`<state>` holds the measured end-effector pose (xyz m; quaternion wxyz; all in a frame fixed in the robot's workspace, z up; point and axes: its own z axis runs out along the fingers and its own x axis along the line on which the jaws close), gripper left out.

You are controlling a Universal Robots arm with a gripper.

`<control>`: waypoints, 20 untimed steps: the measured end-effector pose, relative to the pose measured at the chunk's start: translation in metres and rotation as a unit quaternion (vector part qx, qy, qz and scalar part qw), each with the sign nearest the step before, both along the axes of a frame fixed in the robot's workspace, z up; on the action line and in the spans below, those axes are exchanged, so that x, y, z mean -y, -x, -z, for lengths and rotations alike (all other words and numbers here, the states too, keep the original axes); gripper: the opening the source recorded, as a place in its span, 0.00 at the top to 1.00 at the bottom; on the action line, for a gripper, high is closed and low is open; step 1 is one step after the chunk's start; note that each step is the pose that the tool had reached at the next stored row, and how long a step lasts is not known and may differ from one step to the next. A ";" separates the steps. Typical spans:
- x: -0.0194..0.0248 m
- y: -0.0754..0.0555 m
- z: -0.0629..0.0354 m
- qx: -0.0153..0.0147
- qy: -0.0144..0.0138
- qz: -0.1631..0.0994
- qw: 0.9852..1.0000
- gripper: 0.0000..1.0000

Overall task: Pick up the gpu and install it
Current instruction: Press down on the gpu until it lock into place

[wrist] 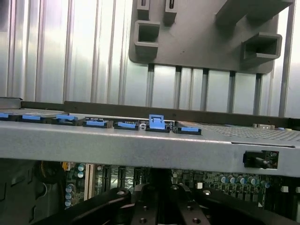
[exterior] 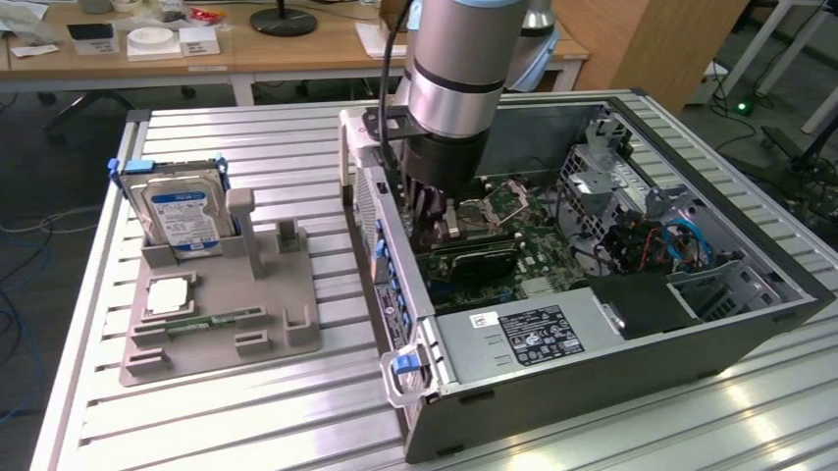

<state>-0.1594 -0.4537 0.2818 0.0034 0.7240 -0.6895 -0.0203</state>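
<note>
Tool [exterior: 439,228] sits clenched, lowered inside the open computer case [exterior: 733,339] just above the motherboard [exterior: 531,245]. Gpu [exterior: 474,258] lies beneath it on the board, dark-faced; whether the fingers actually grip it cannot be told. Hard drive [exterior: 181,218] stands in the grey holder [exterior: 223,324] on the table [exterior: 262,137].

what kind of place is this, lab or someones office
Most likely a robotics lab or workshop. A robot arm reaches into an open computer case on a slatted aluminium bench, beside a grey parts fixture holding a hard drive; wooden desks stand behind.
</note>
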 end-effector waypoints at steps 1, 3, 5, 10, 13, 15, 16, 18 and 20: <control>0.0000 0.000 -0.0015 -0.001 0.000 0.000 1.000 0.89; 0.0000 0.000 -0.0048 -0.004 0.000 0.000 1.000 0.89; 0.0000 0.000 -0.0095 -0.007 0.000 0.000 1.000 0.89; 0.0001 0.001 -0.0122 -0.011 0.002 0.000 1.000 0.89; 0.0002 0.004 -0.0122 -0.013 0.003 -0.001 1.000 0.89; 0.0003 0.004 -0.0123 -0.016 0.003 -0.001 1.000 0.89; 0.0004 0.004 -0.0122 -0.017 0.004 -0.002 1.000 0.89; 0.0011 0.004 -0.0121 -0.018 0.004 -0.002 1.000 0.89; 0.0018 0.004 -0.0120 -0.019 0.004 -0.002 1.000 0.89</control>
